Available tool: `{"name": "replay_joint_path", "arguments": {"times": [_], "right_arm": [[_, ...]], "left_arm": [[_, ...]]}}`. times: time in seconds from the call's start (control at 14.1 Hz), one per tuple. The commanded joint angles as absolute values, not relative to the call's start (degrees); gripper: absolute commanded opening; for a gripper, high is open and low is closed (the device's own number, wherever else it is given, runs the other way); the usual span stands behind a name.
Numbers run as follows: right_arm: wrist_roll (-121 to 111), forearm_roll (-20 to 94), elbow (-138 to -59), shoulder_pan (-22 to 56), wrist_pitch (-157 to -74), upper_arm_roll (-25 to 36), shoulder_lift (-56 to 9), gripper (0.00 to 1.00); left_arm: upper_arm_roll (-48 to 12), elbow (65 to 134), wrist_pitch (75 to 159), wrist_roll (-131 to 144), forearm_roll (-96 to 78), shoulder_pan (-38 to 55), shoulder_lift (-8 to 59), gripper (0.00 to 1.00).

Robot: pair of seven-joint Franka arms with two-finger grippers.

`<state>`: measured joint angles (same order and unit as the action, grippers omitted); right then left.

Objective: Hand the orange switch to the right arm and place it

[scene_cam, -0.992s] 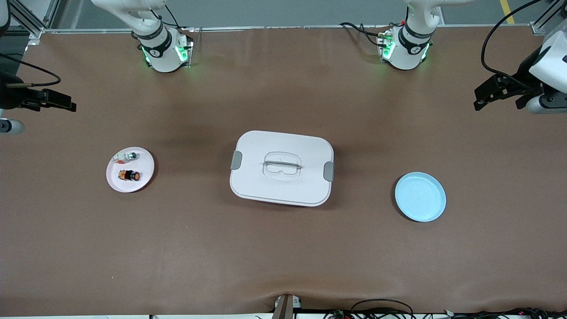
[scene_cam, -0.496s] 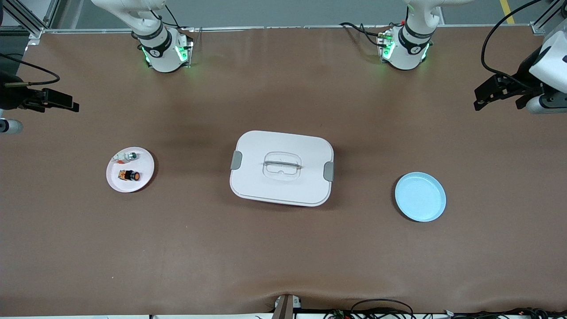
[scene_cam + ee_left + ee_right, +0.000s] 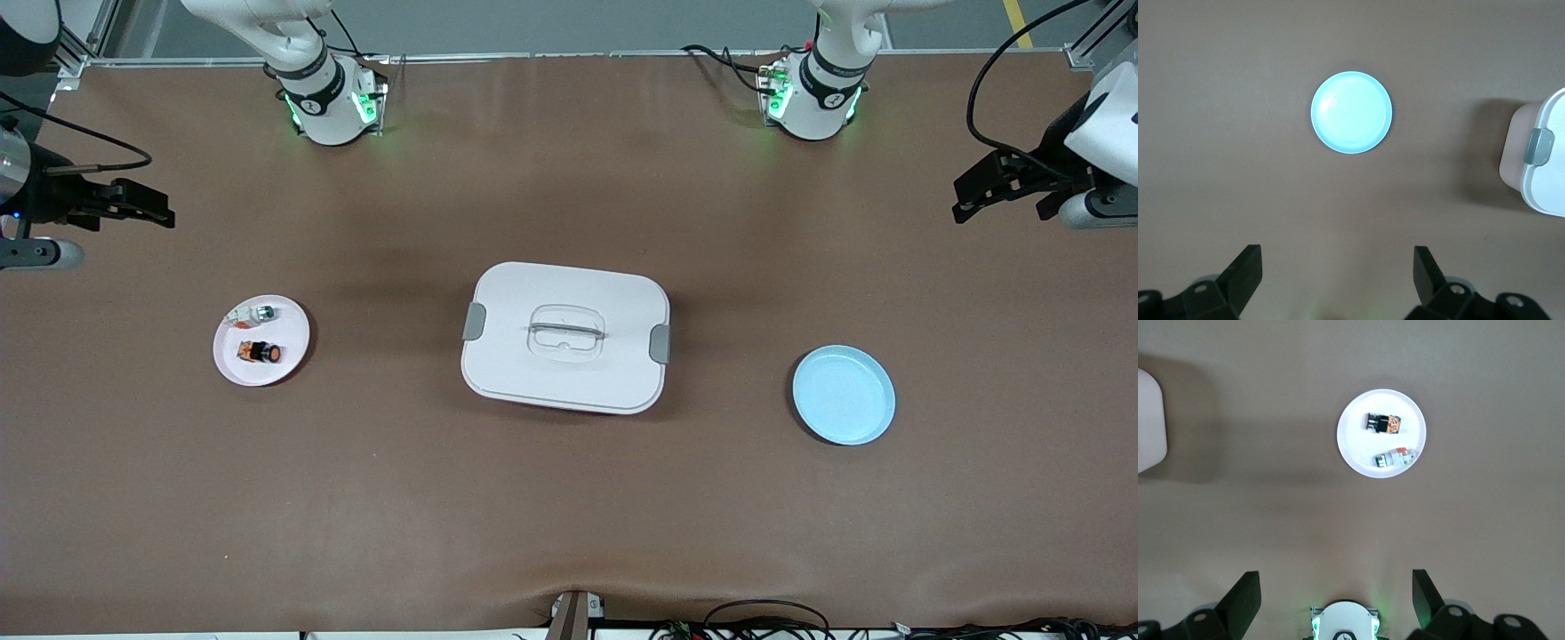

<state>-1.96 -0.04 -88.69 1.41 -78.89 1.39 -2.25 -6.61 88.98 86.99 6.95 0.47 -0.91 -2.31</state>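
The orange switch (image 3: 259, 353) (image 3: 1383, 423) lies on its side on a small white plate (image 3: 289, 354) (image 3: 1358, 450) toward the right arm's end of the table. My right gripper (image 3: 164, 206) (image 3: 1335, 577) hangs open and empty high over that end of the table, apart from the plate. High over the table's left arm end, my left gripper (image 3: 965, 200) (image 3: 1337, 257) is also open and holds nothing. Nothing touches the switch.
A small white-and-silver part (image 3: 253, 313) (image 3: 1395, 458) shares the white plate. A closed white box with grey latches (image 3: 565, 338) (image 3: 1545, 167) sits mid-table. A light blue plate (image 3: 844, 395) (image 3: 1351, 112) lies toward the left arm's end.
My right gripper has drifted a little toward the table's middle. The left gripper and everything on the table have stayed put.
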Motion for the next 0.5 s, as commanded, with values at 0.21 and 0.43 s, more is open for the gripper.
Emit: {"name": "replay_joint_path", "arguments": {"times": [0.21,0.43], "right_arm": [[-0.5,4.1,-87.5,-1.7,-78.7,1.9,-2.3,1.00],[-0.4,3.3,-87.5,-1.6,-79.0,1.8,-1.8,1.00]], "left_arm": [[-6.5,89.4,87.5,5.7,0.0,-1.1,-3.5,1.00],[-6.5,89.4,87.5,5.7,0.0,-1.1,-3.5,1.00]]}}
